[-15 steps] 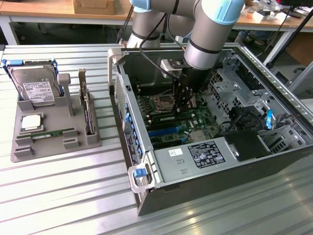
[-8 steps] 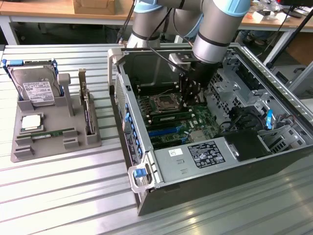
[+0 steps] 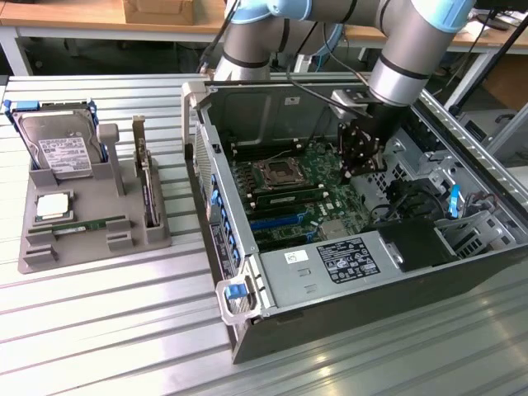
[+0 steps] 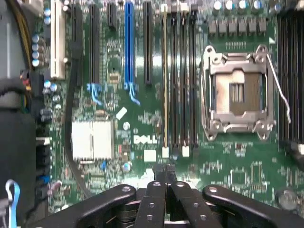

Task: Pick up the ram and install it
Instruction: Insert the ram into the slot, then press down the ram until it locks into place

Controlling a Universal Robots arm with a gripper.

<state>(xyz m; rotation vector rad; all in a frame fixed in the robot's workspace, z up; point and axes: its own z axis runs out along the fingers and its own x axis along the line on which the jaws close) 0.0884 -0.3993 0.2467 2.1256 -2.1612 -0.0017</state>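
Green board fills the open computer case (image 3: pixel 247 272) at the centre and right of the exterior frame, and our gripper (image 3: pixel 356 165) hangs inside it, over the motherboard (image 3: pixel 305 194) in the middle of the frame. Our jaws are clenched together with nothing between them; in the wrist view the fingertips (image 4: pixel 165 172) meet at the lower middle of the frame.

Just ahead of those fingertips, a ram stick (image 4: pixel 165 80) stands seated edge-up in the first of the memory slots (image 4: pixel 183 80), a thin line running from the upper middle of the wrist frame down toward the gripper; the slots beside it look bare. In the exterior view we see it as a long dark strip (image 3: pixel 290 196) below the CPU socket (image 3: pixel 276 172). We judge the stick to be already placed, though we cannot tell whether the latches are fully home.

At the left of the exterior frame, the grey parts tray (image 3: pixel 33 247) holds a hard drive (image 3: pixel 59 148) upright at its back, a processor (image 3: pixel 51 206) lying flat, another green ram stick (image 3: pixel 91 224) in the front groove, and an expansion card (image 3: pixel 147 186) on edge.
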